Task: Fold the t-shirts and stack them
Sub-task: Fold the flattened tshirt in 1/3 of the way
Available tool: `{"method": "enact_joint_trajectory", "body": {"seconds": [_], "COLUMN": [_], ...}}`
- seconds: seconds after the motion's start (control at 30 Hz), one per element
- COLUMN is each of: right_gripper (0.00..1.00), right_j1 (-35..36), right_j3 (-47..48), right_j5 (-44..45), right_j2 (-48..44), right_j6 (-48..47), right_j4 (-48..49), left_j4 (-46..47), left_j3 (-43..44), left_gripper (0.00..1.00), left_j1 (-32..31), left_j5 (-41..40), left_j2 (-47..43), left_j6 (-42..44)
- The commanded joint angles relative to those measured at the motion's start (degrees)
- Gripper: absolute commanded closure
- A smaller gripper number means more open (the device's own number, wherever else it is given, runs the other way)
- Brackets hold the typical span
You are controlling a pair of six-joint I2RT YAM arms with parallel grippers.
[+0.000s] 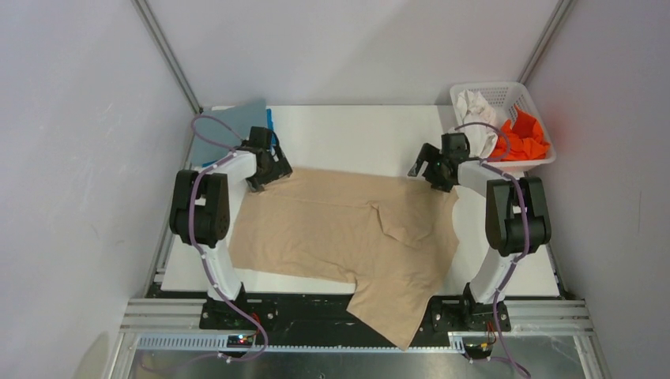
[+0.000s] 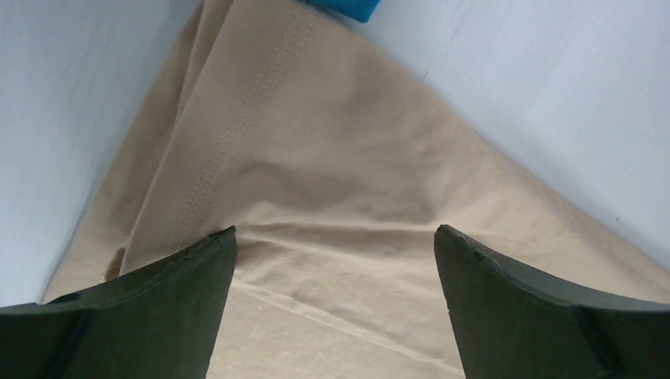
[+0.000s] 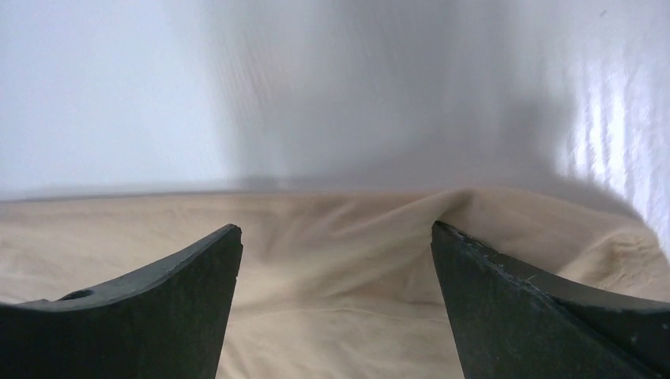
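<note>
The left jaws stand spread wide, with nothing pinched between the two dark fingers (image 2: 158,292). They point down at the far left corner of the tan t-shirt (image 2: 332,181), where a stitched hem runs away from them. Whether the tips touch the cloth cannot be told. The right jaws are spread just as wide and also hold nothing. Their fingers (image 3: 545,292) are over the far right edge of the same shirt, where the cloth rises in a small ridge against the white bench (image 3: 332,95).

From above, the tan t-shirt (image 1: 348,229) lies opened out across the middle of the bench (image 1: 355,134), between the two arms. It is creased, a fold runs across its right half, and its near right part hangs over the near edge of the bench onto the frame.

At the far left corner, just behind the left jaws, lies a grey-blue t-shirt (image 1: 245,118) with a strip of bright blue t-shirt (image 1: 269,118) showing at its right edge.

At the far right corner stands a white lattice basket (image 1: 506,88). It holds a crumpled white t-shirt (image 1: 478,106) and an orange t-shirt (image 1: 525,138).
</note>
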Motion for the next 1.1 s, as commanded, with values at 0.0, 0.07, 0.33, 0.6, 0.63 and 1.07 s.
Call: {"method": "enact_joint_trajectory", "body": {"seconds": [0.0,0.07,0.33,0.6,0.63,1.07], "right_gripper": [0.06,0.06,0.07,0.07,0.07,0.01], "right_j1": [-2.57,-3.27,-5.09,-4.89,-4.66,10.85], "right_j3": [5.31,9.50,25.27,36.02,36.55,8.83], "right_j5": [-1.40,-1.94,-3.29,-3.11,-2.64,22.64], "right_j2": [5.20,7.89,17.65,21.96,20.80,-17.60], "right_j6": [-0.03,-1.42,-3.40,-5.78,-6.98,-7.14], "right_j4": [-2.86,-5.64,-11.75,-13.16,-13.47,-24.27], "left_j4": [2.55,2.64,2.79,2.74,2.68,-11.25], "left_j3": [0.64,1.31,3.19,3.16,3.03,-19.95], "left_gripper": [0.00,0.00,0.00,0.00,0.00,0.00], "left_j1": [0.82,0.88,0.85,0.77,0.80,-8.18], "left_j5": [3.02,3.46,1.22,-0.33,-1.11,-17.61], "left_j2": [0.92,1.78,1.44,-0.01,-1.81,-41.09], "left_j6": [-4.10,-5.24,-8.38,-7.96,-7.25,-12.55]}}
